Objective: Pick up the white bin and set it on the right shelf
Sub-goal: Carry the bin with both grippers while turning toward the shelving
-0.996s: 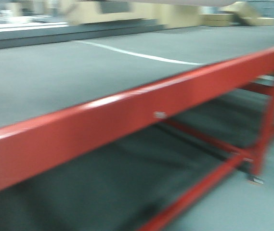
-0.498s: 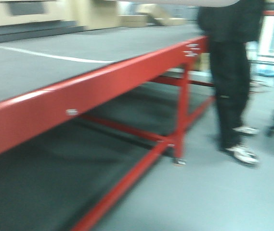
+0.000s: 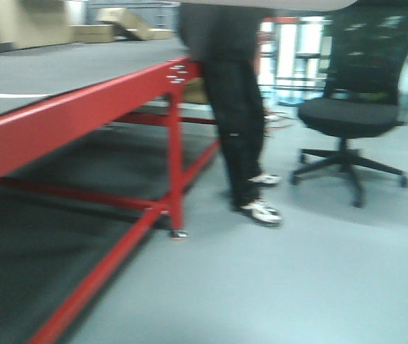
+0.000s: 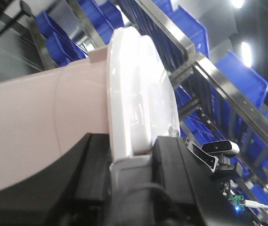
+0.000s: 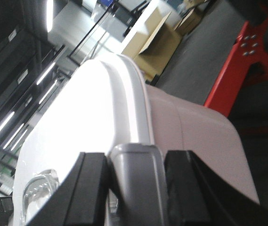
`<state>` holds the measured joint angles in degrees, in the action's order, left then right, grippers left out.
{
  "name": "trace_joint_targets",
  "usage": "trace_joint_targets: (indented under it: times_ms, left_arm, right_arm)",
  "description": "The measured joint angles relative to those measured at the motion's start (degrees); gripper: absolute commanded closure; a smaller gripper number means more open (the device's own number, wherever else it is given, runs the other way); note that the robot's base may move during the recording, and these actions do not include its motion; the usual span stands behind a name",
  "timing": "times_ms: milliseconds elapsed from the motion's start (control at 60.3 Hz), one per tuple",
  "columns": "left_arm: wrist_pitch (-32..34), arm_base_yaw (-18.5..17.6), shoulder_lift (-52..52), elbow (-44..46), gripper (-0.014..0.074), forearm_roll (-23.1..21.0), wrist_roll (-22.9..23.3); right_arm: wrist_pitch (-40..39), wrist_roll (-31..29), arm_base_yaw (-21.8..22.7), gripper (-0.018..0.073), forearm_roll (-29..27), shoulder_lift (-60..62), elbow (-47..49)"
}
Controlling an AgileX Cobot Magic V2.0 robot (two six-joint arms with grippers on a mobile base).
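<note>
- Black fingers [image 4: 93, 172] of the left gripper [image 4: 131, 162] sit one on each side of the white bin [image 4: 39, 117] lid lip, closed onto it.
- Right gripper [image 5: 136, 186]: same hold on the opposite lid edge, fingers [image 5: 185, 188] tight against the lip.
- Bin hangs between the two grippers, clear of any surface. The pale strip along the top edge of the front view looks like its underside.
- Left wrist view: steel rack rails [image 4: 189, 47] with blue bins [image 4: 239, 77] lie beyond the lid, apart from it.
- Front view: red table edge [image 3: 67, 118] runs from near left to a far corner.
- Person's legs [image 3: 236, 122] just right of that corner; office chair [image 3: 350, 115] far right.
- Grey floor [image 3: 297, 287] open at near right.
</note>
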<state>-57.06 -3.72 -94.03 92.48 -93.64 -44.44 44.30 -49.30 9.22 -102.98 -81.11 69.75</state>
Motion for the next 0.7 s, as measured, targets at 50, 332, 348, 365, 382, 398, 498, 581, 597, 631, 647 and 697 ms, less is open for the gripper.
trace_joint_targets:
  times_ms: [50,332,348,365,382,398,498,581,597,631,647,697]
  left_arm:
    - [0.0,0.0,0.0,0.0,0.0722,0.0,0.0]
    - [-0.1,0.0,0.0,0.0,0.0722,0.0,0.0]
    - [-0.1,0.0,0.0,0.0,0.0722,0.0,0.0]
    - [-0.2,0.0,0.0,0.0,0.0722,0.0,0.0]
    - [-0.2,0.0,0.0,0.0,0.0722,0.0,0.0]
    - [-0.2,0.0,0.0,0.0,0.0722,0.0,0.0]
    - [-0.3,0.0,0.0,0.0,0.0722,0.0,0.0]
    - [-0.3,0.0,0.0,0.0,0.0722,0.0,0.0]
    - [-0.3,0.0,0.0,0.0,0.0722,0.0,0.0]
    - [-0.3,0.0,0.0,0.0,0.0722,0.0,0.0]
    - [-0.3,0.0,0.0,0.0,0.0722,0.0,0.0]
    - [-0.3,0.0,0.0,0.0,0.0722,0.0,0.0]
  right_arm:
    - [0.0,0.0,0.0,0.0468,0.0,0.0,0.0]
    - [-0.1,0.0,0.0,0.0468,0.0,0.0,0.0]
    - [-0.1,0.0,0.0,0.0468,0.0,0.0,0.0]
    - [-0.1,0.0,0.0,0.0468,0.0,0.0,0.0]
    - [-0.1,0.0,0.0,0.0468,0.0,0.0,0.0]
    - [-0.1,0.0,0.0,0.0468,0.0,0.0,0.0]
    - [-0.2,0.0,0.0,0.0468,0.0,0.0,0.0]
    - [-0.2,0.0,0.0,0.0468,0.0,0.0,0.0]
    - [-0.2,0.0,0.0,0.0468,0.0,0.0,0.0]
    - [-0.2,0.0,0.0,0.0468,0.0,0.0,0.0]
    - [-0.2,0.0,0.0,0.0468,0.0,0.0,0.0]
    - [-0.2,0.0,0.0,0.0468,0.0,0.0,0.0]
